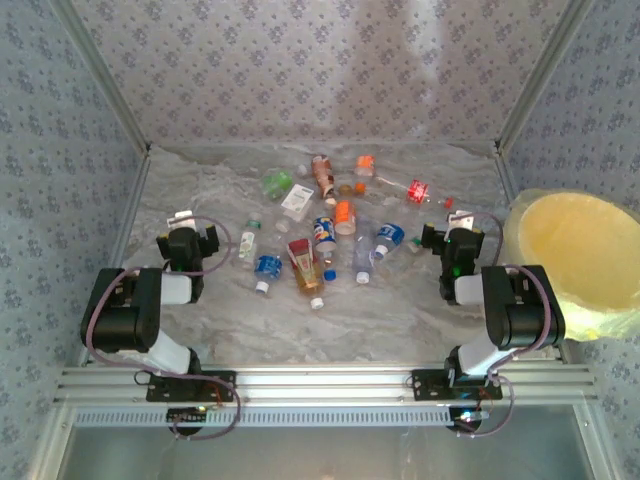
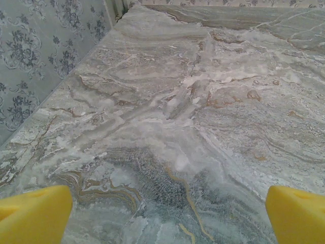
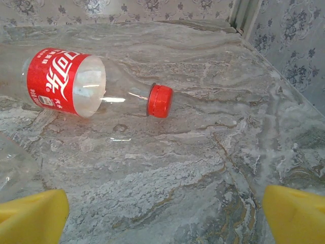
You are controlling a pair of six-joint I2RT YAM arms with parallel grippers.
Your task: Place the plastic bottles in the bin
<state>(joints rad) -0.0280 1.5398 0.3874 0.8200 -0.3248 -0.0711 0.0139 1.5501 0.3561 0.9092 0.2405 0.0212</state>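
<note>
- My right gripper [image 3: 162,218]: jaws spread wide with nothing between them.
- Red-labelled bottle [image 3: 96,86]: lies flat on the table [image 3: 213,168], ahead of my right jaws and off to their left. Its long axis runs crosswise to my line of approach, and its red cap [image 3: 160,100] points right, toward the middle of my view.
- Judgement: my jaws close along the same line as the bottle's length, so I would need to shift left and turn the wrist to take it across the body.
- My left gripper [image 2: 167,216]: jaws equally wide and empty, facing bare table.
- Other bottles [image 1: 320,235]: scattered on their sides mid-table, between my two arms.
- Bin [image 1: 530,205]: stands at the table's right edge, just beside my right arm. That arm is nearer both the red-labelled bottle and the bin.
</note>
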